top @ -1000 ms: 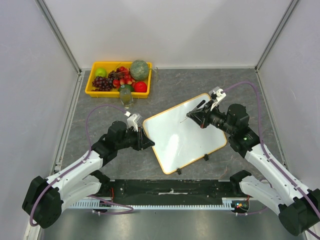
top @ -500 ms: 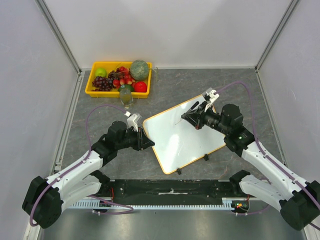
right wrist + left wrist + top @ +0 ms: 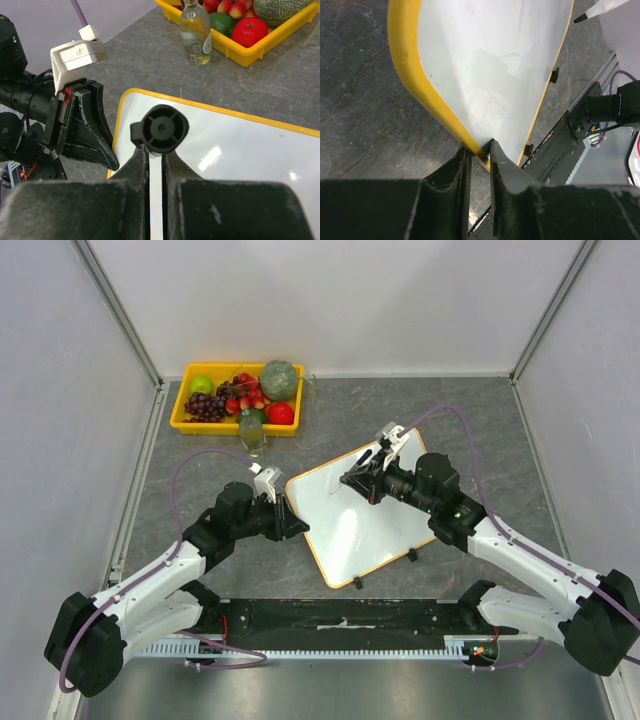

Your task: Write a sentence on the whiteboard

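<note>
While the whiteboard lies on the grey tabletop between the arms, the left tool pinches its yellow frame at the left edge; the right tool clamps a marker above the board's far-left part. Beyond sits a yellow fruit tray.

No lettering is legible in any view. The small clear glass bottle, just beside the yellow plastic fruit tray near the far left corner of the grey stone-patterned tabletop, carries a pale paper label whose dark print is too small and blurred to read. The white rectangular board with a thin orange-yellow frame shows no readable words.
</note>
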Controlling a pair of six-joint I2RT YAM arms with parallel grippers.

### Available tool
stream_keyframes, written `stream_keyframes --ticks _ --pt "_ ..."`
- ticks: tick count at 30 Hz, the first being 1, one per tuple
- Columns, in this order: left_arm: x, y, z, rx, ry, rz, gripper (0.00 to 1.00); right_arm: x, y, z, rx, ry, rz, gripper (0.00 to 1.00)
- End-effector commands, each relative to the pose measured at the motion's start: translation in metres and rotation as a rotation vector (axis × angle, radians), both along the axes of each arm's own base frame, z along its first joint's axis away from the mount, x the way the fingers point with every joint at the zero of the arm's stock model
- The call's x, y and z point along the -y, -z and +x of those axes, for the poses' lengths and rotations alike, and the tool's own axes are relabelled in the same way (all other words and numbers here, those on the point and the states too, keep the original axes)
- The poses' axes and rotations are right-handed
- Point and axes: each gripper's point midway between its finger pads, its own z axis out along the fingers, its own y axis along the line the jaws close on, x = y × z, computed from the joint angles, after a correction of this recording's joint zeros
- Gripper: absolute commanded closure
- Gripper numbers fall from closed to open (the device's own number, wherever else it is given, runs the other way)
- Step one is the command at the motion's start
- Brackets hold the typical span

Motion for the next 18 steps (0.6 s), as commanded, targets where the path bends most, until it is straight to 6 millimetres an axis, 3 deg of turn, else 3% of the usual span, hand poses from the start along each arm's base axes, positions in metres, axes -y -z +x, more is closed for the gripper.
stream_keyframes --ticks 1,8,18 --pt "-0.019 0.018 0.009 0.018 -0.051 0.12 0.81 -0.01 -0.046 0.012 0.129 0.041 0.068 1.0" --pt "-0.02 0.019 0.008 0.016 -0.053 0.124 0.83 -0.02 -0.052 0.019 0.143 0.067 0.073 1.0" --pt "-0.019 0.019 0.008 0.011 -0.047 0.122 0.87 -0.027 -0.032 0.037 0.1 0.128 0.037 1.0"
